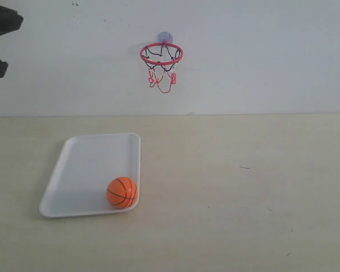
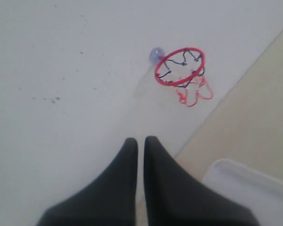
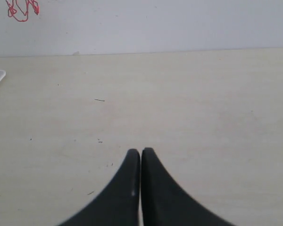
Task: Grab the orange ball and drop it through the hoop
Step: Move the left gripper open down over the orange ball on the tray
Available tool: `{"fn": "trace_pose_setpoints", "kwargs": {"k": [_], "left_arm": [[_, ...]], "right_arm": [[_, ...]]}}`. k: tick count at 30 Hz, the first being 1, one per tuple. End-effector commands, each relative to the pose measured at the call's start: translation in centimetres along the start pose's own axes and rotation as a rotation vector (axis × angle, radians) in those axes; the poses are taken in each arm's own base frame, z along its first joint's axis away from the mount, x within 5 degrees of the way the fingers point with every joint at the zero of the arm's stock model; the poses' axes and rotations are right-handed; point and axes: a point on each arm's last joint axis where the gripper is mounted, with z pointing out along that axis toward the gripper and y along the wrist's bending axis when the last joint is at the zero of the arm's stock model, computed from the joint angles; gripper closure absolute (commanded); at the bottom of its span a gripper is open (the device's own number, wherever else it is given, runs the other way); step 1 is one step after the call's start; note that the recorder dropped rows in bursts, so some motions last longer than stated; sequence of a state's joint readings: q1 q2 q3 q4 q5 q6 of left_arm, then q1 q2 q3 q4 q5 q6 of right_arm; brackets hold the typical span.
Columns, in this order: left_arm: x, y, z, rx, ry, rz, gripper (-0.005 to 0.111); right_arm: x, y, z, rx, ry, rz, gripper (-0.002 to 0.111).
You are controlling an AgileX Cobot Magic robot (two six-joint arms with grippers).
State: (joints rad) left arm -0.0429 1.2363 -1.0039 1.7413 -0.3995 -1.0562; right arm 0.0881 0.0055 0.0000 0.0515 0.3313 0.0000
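High at the scene's left, the black left hand (image 2: 140,143) hangs clenched and empty, facing the red-ringed toy hoop (image 2: 179,67) on the white wall (image 2: 61,56). The black right hand (image 3: 140,153), likewise clenched empty, hovers over the pale desk (image 3: 203,117). The small orange ball (image 1: 122,192) rests in the near right corner of the white rectangular tray (image 1: 85,164).

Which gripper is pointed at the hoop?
The left gripper: the whole hoop lies ahead of it; the right gripper faces the table.

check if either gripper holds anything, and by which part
Nothing is held. The left gripper and right gripper are both shut and empty; the orange ball lies in the white tray.
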Motion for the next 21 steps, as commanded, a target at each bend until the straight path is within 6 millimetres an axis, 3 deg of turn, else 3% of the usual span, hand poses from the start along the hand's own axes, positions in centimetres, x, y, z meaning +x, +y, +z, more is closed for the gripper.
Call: {"fn": "trace_pose_setpoints", "kwargs": {"k": [1,2,3,5,7,8,12,16,21], "left_arm": [[-0.7,0.9,-2.2,-0.312,0.137,0.183,0.103],[-0.5,1.4,-2.9,-0.426,0.205,0.181,0.103],[-0.1,2.5,-4.5,-0.692,0.365,0.161,0.103],[-0.1,3.5,-6.0,-0.835,0.526,0.007,0.103],[-1.1,3.2,-5.1,-0.638,0.61,-0.316,0.103],[-1.7,2.4,-3.9,-0.434,0.704,-0.405,0.103],[-2.9,-0.8,2.8,0.16,0.853,-0.564,0.103],[-2.8,-1.3,7.6,0.288,0.864,-0.641,0.103],[-0.3,-2.3,12.8,0.316,0.933,-0.679,0.103]], "right_arm": [[-0.1,0.0,0.0,0.0,-0.015,-0.004,0.109],[-0.1,0.0,0.0,0.0,-0.015,-0.004,0.109],[-0.1,0.0,0.0,0.0,-0.015,-0.004,0.109],[-0.1,0.0,0.0,0.0,-0.015,-0.004,0.109],[-0.1,0.0,0.0,0.0,-0.015,-0.004,0.109],[-0.1,0.0,0.0,0.0,-0.015,-0.004,0.109],[-0.1,0.0,0.0,0.0,-0.015,-0.004,0.109],[-0.1,0.0,0.0,0.0,-0.015,-0.004,0.109],[-0.1,0.0,0.0,0.0,-0.012,-0.004,0.109]]}}
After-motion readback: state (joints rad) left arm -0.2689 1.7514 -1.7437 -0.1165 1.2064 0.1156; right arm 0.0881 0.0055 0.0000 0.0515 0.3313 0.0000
